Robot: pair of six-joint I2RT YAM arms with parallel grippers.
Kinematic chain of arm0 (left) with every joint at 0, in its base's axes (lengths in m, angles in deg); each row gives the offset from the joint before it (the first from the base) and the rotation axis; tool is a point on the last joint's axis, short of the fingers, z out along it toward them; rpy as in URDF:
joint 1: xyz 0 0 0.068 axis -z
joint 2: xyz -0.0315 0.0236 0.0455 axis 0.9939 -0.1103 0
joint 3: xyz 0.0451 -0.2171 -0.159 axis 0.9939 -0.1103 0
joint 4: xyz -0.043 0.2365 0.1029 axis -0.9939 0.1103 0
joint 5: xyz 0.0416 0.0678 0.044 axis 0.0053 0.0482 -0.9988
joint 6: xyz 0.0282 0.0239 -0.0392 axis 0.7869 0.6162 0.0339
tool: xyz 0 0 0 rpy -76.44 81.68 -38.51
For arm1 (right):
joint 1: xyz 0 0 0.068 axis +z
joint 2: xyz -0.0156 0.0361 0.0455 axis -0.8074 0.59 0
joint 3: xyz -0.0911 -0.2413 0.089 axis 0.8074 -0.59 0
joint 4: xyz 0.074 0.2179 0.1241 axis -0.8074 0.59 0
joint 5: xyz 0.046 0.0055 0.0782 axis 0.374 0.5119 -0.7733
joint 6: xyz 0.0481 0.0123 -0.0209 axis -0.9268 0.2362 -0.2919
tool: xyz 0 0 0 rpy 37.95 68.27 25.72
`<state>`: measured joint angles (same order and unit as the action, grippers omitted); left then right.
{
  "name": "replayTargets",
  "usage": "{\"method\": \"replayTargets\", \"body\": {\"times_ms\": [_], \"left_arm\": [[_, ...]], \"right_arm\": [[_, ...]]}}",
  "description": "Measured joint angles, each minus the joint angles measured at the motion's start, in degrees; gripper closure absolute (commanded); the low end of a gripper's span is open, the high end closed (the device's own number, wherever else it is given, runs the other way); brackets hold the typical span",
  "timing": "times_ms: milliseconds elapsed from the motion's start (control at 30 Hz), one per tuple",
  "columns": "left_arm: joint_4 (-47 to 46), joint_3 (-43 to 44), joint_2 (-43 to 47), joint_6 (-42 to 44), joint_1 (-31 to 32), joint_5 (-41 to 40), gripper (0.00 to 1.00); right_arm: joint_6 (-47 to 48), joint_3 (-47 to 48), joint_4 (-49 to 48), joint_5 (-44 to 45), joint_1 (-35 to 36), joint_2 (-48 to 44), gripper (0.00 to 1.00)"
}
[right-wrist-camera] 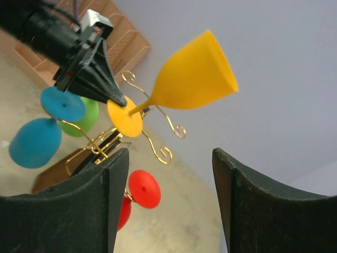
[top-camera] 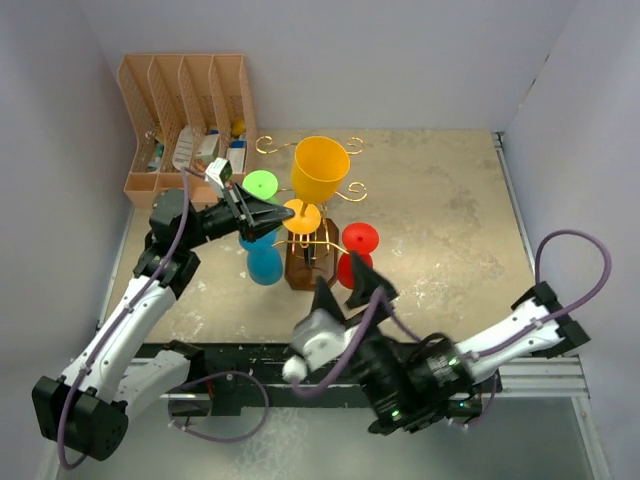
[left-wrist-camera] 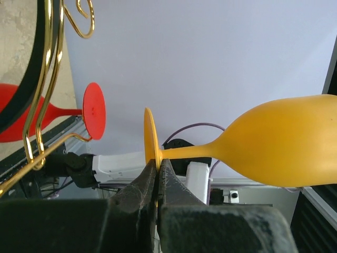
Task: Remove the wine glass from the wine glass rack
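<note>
Two robot arms crowd the fgd of the overhead view. The right gripper (top-camera: 347, 290) is nearest us, fingers spread wide & empty, just short of the wine glass rack (top-camera: 310, 262). We see the left gripper (top-camera: 285, 215) reaching in from the left, clenched on the foot rim of the yellow wine glass (top-camera: 320, 172). That glass sits tilted above the rack's top, bowl mouth turned up toward the cam. A blue glass (top-camera: 264, 262), green glass (top-camera: 261, 185) & red glass (top-camera: 360, 238) hang around the gold wire arms. A peach file organiser (top-camera: 185, 110) stands at the far-left corner of the table (top-camera: 440, 220).

Left wrist view: we look along the left gripper (left-wrist-camera: 158, 166), pinched tight on the edge of the yellow disc foot. The yellow wine glass (left-wrist-camera: 284, 142) lies sideways in frame, stem & bowl running right. At left we see the wine glass rack (left-wrist-camera: 47, 79) & the red glass (left-wrist-camera: 95, 110), apart from the yellow one.

Right wrist view: the right gripper (right-wrist-camera: 168, 158) frames the scene, fingers well apart, nothing btwn them. Beyond, the left gripper (right-wrist-camera: 108, 92) grasps the foot of the yellow wine glass (right-wrist-camera: 195, 74), bowl angled up & right over the wine glass rack (right-wrist-camera: 102, 145). We cannot tell whether the foot touches the wire. The blue glass (right-wrist-camera: 34, 142), green glass (right-wrist-camera: 88, 117) & red glass (right-wrist-camera: 143, 188) hang lower. The peach file organiser (right-wrist-camera: 126, 42) sits in the bkgd.
</note>
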<state>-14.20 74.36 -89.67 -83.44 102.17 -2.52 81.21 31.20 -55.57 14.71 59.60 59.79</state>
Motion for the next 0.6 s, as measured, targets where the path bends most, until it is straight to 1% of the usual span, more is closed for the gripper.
{"method": "replayTargets", "body": {"times_ms": [67,167,400,500,600], "left_arm": [[-1.79,0.00,-2.10,1.14,0.00,0.09,1.00],[-3.02,0.02,-3.76,3.02,0.00,0.28,1.00],[-1.31,3.69,-4.15,11.43,0.00,0.52,1.00],[-1.22,5.57,-4.15,14.58,0.02,0.87,1.00],[-1.01,6.29,-4.13,16.96,0.02,1.31,1.00]], "right_arm": [[-1.42,5.05,1.70,3.52,0.07,-1.77,0.33],[-4.15,16.20,5.99,7.58,0.00,-3.32,0.33],[-7.93,44.24,13.14,11.08,0.00,-2.93,0.30],[-8.48,54.69,15.41,11.69,0.09,-2.25,0.33],[-9.05,55.91,15.80,11.82,0.61,-3.72,0.30]]}}
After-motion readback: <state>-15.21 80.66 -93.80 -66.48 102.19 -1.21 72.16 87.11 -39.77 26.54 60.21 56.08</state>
